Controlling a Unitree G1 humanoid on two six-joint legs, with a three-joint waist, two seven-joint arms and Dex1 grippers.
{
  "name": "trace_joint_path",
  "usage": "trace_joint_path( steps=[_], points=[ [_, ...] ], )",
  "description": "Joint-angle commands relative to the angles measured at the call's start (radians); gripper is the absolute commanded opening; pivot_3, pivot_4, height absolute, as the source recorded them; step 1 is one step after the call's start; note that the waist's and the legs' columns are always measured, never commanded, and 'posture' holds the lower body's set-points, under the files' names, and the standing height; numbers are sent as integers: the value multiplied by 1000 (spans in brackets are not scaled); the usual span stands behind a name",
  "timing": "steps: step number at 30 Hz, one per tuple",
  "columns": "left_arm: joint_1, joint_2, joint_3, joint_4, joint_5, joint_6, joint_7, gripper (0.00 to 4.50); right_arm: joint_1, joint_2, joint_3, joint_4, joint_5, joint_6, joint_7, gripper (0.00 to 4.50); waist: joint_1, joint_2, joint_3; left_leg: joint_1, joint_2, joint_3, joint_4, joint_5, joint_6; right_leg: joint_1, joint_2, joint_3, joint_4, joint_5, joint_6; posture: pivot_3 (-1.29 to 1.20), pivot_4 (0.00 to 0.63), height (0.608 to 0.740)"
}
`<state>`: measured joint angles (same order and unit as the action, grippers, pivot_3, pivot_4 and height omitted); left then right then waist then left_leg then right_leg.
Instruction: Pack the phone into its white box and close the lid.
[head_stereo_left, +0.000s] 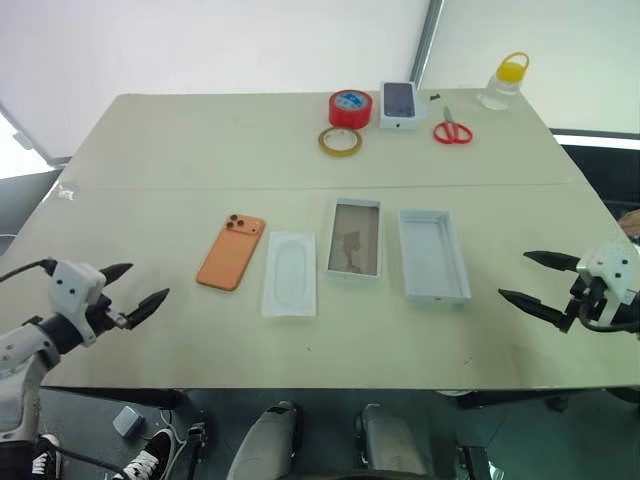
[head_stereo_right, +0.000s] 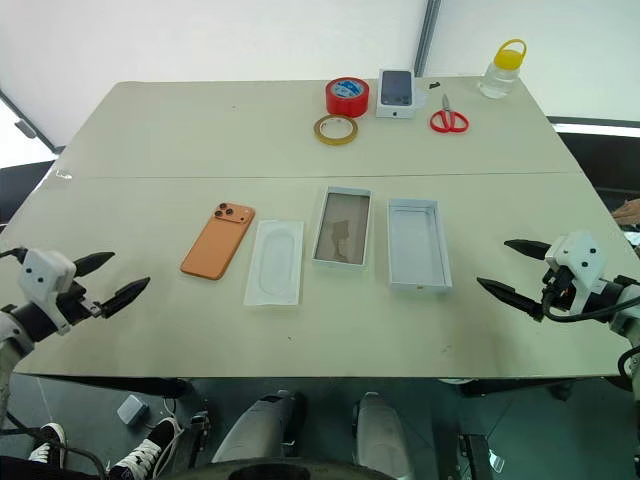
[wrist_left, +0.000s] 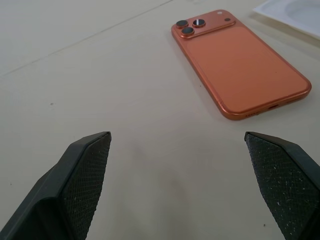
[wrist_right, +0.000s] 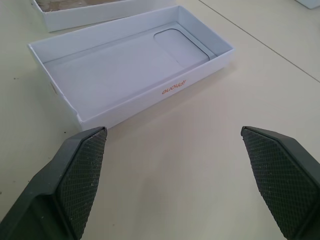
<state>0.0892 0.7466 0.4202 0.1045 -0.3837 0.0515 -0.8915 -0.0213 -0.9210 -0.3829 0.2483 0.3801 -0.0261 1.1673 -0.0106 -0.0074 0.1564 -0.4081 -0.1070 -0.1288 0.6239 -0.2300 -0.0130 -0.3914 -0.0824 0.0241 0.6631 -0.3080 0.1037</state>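
The orange phone (head_stereo_left: 231, 252) lies camera side up on the table, left of centre; it also lies ahead of my left fingers in the left wrist view (wrist_left: 240, 65). Right of it stand two shallow white box halves, both open side up. The middle white box (head_stereo_left: 355, 238) has a shiny brownish floor. The right half (head_stereo_left: 433, 255) is plain white inside, with orange lettering on its wall (wrist_right: 135, 65). My left gripper (head_stereo_left: 148, 281) hovers open near the table's front left, short of the phone. My right gripper (head_stereo_left: 514, 275) hovers open at the front right, just short of the right half.
A flat white insert tray (head_stereo_left: 290, 273) lies between the phone and the middle box. At the back stand a red tape roll (head_stereo_left: 350, 107), a tan tape ring (head_stereo_left: 340, 141), a small carton with a phone picture (head_stereo_left: 399, 104), red scissors (head_stereo_left: 452, 131) and a yellow-capped bottle (head_stereo_left: 504, 82).
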Motion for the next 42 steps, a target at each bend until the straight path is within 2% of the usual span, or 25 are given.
trace_joint_path(
  steps=[1,8,30,35,38,42],
  points=[
    [-12,18,38,-15,-16,-22,-6,4500,-19,-19,-22,15,-2,-24,1,4484,-1,0,0,0,0,0,0,0,0,0,0,0,0,0,0,0,150,740],
    [-14,17,21,-20,26,-57,22,4500,-25,-14,-15,13,-3,-25,4,4484,-1,0,0,0,0,0,0,0,0,0,0,0,0,0,0,0,150,740],
    [-49,13,-10,-74,8,-1,24,4500,-48,1,21,-12,-2,-16,1,4484,-2,0,0,0,0,0,-1,0,0,0,0,0,0,0,0,0,150,740],
    [-44,8,-58,-202,-24,166,47,4500,-90,14,58,-130,16,31,-21,4484,-4,0,0,0,0,0,-1,0,0,0,0,0,0,0,0,0,150,740],
    [-62,-7,-89,-334,-123,403,113,4500,-144,38,114,-222,24,76,-41,4484,-4,0,0,0,0,0,0,0,0,0,0,0,0,0,0,0,150,740],
    [-123,-12,-122,-423,-275,690,165,4500,-211,96,193,-259,-7,85,-68,4484,-1,0,0,0,0,0,0,0,0,0,1,0,1,0,0,0,150,740]
  ],
)
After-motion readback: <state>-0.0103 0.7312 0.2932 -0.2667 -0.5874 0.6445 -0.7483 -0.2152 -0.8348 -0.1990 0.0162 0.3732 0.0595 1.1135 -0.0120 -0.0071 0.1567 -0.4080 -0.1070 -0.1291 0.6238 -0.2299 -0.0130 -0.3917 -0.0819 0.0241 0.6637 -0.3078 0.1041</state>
